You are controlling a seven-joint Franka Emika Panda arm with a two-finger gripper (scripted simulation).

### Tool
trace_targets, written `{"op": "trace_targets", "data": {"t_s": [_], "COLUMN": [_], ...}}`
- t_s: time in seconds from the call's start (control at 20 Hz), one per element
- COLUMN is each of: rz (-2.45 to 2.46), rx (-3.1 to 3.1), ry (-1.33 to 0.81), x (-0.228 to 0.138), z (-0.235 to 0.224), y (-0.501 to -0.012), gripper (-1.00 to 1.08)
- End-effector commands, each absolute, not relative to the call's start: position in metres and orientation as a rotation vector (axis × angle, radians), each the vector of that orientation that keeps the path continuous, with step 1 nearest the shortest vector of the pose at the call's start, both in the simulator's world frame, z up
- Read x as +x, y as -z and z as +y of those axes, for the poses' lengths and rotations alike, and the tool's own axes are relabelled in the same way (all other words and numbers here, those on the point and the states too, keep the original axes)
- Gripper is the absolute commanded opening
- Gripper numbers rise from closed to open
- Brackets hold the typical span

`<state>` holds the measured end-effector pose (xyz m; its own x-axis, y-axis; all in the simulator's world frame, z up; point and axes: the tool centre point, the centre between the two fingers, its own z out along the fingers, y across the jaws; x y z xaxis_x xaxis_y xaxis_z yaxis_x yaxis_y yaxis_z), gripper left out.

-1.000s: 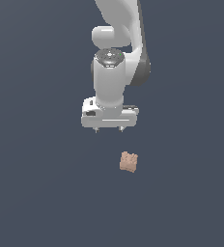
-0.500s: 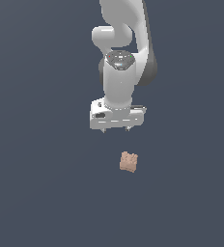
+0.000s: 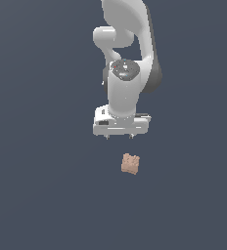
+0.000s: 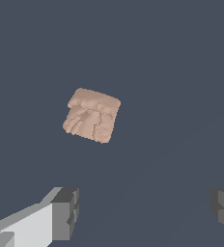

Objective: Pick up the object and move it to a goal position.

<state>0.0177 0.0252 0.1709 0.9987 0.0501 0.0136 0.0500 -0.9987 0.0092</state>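
In the wrist view the two grey fingertips stand far apart at the edges of the picture, so the jaws are wide with nothing between them. Beyond them the small tan-pink block lies alone on the dark blue-grey tabletop, its lumpy, ridged top facing the camera. In the exterior view the block sits below the gripper and slightly toward the exterior view's right, apart from it and untouched. The white arm rises behind, its wrist pointing straight down at the tabletop.
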Motion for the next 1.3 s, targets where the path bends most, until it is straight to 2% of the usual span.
{"op": "trace_targets", "data": {"t_s": [0.0, 0.6, 1.25], "rz": [0.029, -0.285, -0.369], "rx": [3.135, 3.129, 3.120], "ry": [-0.019, -0.004, 0.001], "x": [0.025, 0.066, 0.075], "z": [0.031, 0.066, 0.078], "y": [-0.163, -0.110, -0.091], "gripper": [1.00, 1.00, 1.00]}}
